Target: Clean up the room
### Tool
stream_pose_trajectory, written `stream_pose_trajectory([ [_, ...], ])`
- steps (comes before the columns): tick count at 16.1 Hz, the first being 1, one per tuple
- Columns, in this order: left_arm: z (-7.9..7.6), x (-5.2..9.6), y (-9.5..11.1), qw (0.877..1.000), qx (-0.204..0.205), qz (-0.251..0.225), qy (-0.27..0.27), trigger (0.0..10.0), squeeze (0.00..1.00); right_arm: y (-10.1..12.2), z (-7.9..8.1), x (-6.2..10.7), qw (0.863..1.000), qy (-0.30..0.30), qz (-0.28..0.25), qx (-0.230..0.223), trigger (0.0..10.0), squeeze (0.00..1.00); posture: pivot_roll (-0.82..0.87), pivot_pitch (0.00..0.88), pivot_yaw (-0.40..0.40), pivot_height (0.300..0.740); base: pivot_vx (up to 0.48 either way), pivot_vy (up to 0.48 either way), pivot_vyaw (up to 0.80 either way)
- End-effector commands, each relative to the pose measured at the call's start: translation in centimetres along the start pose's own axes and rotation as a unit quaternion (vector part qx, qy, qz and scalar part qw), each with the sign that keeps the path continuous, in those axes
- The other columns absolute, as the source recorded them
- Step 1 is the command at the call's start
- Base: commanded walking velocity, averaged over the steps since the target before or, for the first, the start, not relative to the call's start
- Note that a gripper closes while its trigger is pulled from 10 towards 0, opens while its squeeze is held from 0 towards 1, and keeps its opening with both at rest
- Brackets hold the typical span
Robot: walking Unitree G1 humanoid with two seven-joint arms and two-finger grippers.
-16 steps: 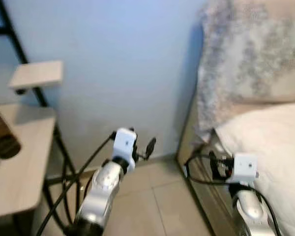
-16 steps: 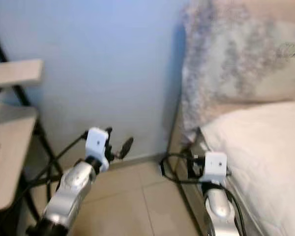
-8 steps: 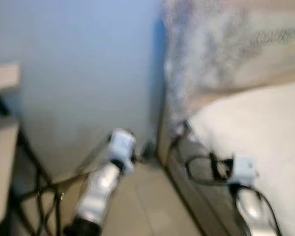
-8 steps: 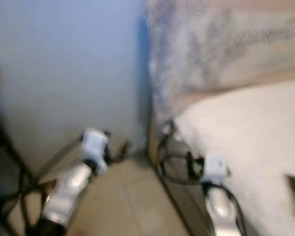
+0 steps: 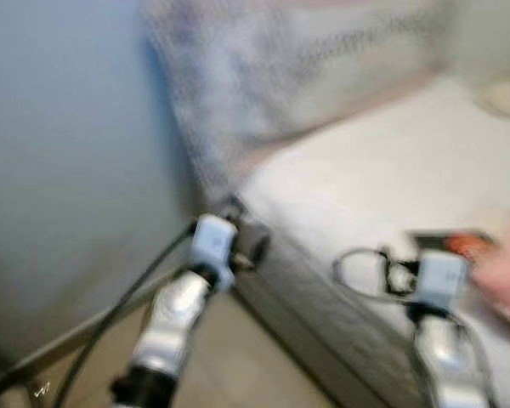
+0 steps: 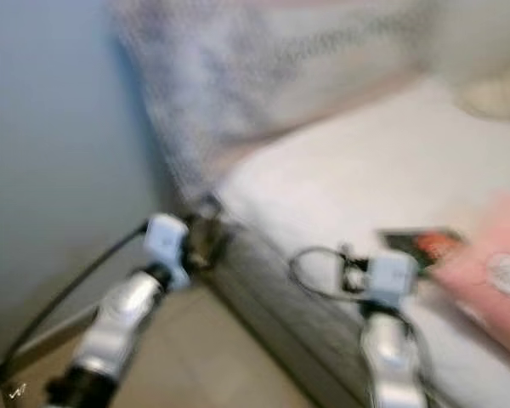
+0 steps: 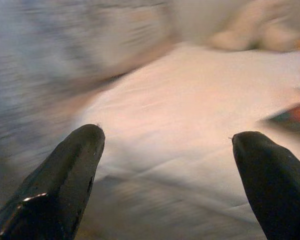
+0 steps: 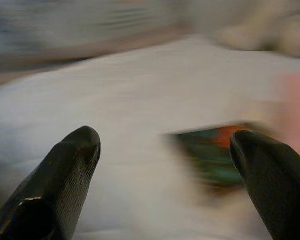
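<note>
Turning has brought the bed (image 5: 365,187) ahead of my wide-open, empty right gripper (image 8: 165,145); I should steady before reaching the dark packet (image 8: 210,155).

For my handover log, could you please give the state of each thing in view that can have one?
Left gripper: open, empty, held in the air near the bed's corner.
Right gripper: open, empty, above the bed.
White bed sheet: spread flat.
Dark flat packet with orange patch: lying on the sheet.
Pink cloth: lying beside the packet.

Head eyes: blurred, looking down over both arms at the bed (image 5: 382,178).
Wrist views: close, facing the same white bed.
</note>
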State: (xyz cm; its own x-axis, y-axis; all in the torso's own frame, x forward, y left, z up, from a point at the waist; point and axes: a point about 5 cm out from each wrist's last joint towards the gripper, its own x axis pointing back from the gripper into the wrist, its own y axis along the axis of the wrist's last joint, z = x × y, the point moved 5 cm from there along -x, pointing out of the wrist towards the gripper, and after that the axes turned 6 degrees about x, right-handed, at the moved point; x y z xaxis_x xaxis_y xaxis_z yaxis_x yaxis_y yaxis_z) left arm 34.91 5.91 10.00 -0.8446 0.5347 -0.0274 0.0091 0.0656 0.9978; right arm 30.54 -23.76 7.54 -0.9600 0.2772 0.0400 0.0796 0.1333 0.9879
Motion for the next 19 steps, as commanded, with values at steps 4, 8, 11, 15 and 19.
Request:
stream_pose_trajectory([
  [4,0.6,-0.2,0.1,1.0,0.003,-0.001,-0.005,10.0,0.0,-0.4,1.7,1.2,1.0,0.027,0.0,-0.006,10.0,0.0,0.13,0.0,-0.003,0.736,0.278,-0.084,-0.74],
  [8,1.7,-0.1,-0.7,0.999,-0.01,0.018,0.027,10.0,0.0,-1.0,1.7,1.7,1.0,0.024,0.009,-0.014,10.0,0.0,0.13,0.0,-0.002,0.736,0.0,0.0,-0.73],
  [11,1.9,0.0,-0.9,0.999,-0.003,0.014,0.042,10.0,0.0,-1.2,2.4,1.8,0.999,0.048,0.008,-0.025,10.0,0.0,0.13,0.0,-0.002,0.736,0.0,0.0,-0.71],
  [15,1.9,0.1,-0.9,0.998,0.024,0.001,0.063,10.0,0.0,-0.8,2.7,1.5,0.999,0.054,0.002,-0.006,10.0,0.0,0.13,0.0,-0.005,0.736,0.336,0.0,0.0],
  [19,1.5,-0.1,-0.3,0.999,0.007,-0.012,0.047,10.0,0.0,-0.4,3.1,1.2,0.998,0.067,-0.007,0.011,10.0,0.0,0.14,0.0,-0.01,0.736,0.223,0.0,0.0],
])
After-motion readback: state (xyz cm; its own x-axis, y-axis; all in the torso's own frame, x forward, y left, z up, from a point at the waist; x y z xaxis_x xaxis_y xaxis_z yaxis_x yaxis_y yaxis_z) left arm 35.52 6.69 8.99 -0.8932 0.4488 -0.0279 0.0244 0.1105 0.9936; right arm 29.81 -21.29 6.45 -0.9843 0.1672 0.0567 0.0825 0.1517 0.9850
